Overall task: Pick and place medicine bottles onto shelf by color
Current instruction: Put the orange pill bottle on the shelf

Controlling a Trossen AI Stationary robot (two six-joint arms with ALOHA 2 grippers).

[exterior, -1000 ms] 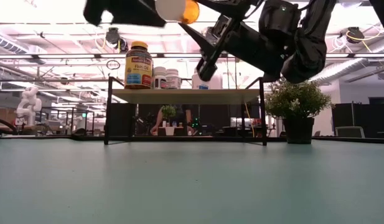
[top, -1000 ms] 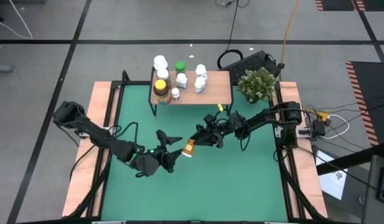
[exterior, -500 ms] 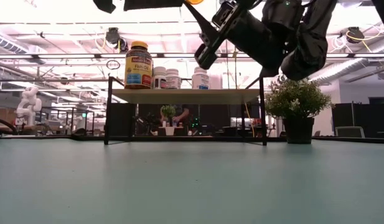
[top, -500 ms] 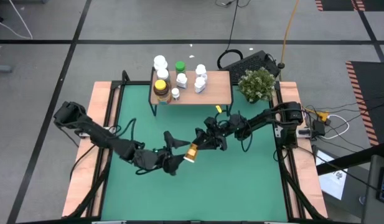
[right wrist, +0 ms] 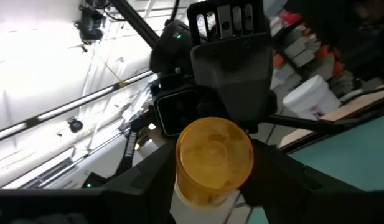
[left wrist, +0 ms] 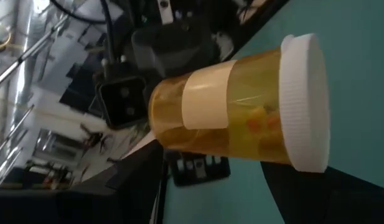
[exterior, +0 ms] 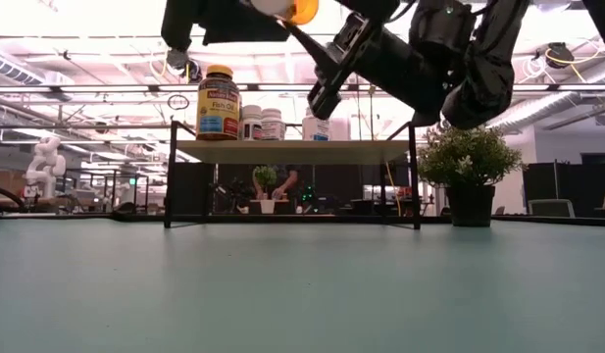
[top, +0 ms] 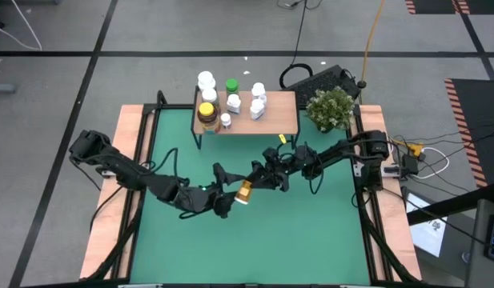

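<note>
A: Where is the orange bottle [top: 244,191] sitting right now?

B: It is hanging in the air above the green desk [top: 311,232], between the two grippers. The left gripper [top: 224,197] and the right gripper [top: 255,181] are meeting at it over the middle of the desk.

A: Which fingers are holding it?

B: From the right wrist view, the bottle [right wrist: 213,160] is lying between that arm's own dark fingers [right wrist: 148,174], base end showing, with the other arm's gripper just behind it. From the left wrist view, the bottle [left wrist: 241,118] is lying sideways, white cap [left wrist: 304,102] at one end, pale label around the middle, dark fingers [left wrist: 126,177] beside it. Both pairs are touching or nearly touching the bottle, and I cannot tell which one is truly gripping it.

A: And the shelf [top: 280,116]?

B: It is standing well beyond the fingers, at the far edge of the desk. A brown bottle with a yellow lid [top: 206,113], a green-capped bottle [top: 231,86] and several white bottles [top: 258,102] are crowding its left half. A potted plant [top: 331,109] is sitting just beside its right end.

A: In the low view?

B: The orange bottle [exterior: 282,10] is showing at the very top, above the shelf [exterior: 292,150].
</note>
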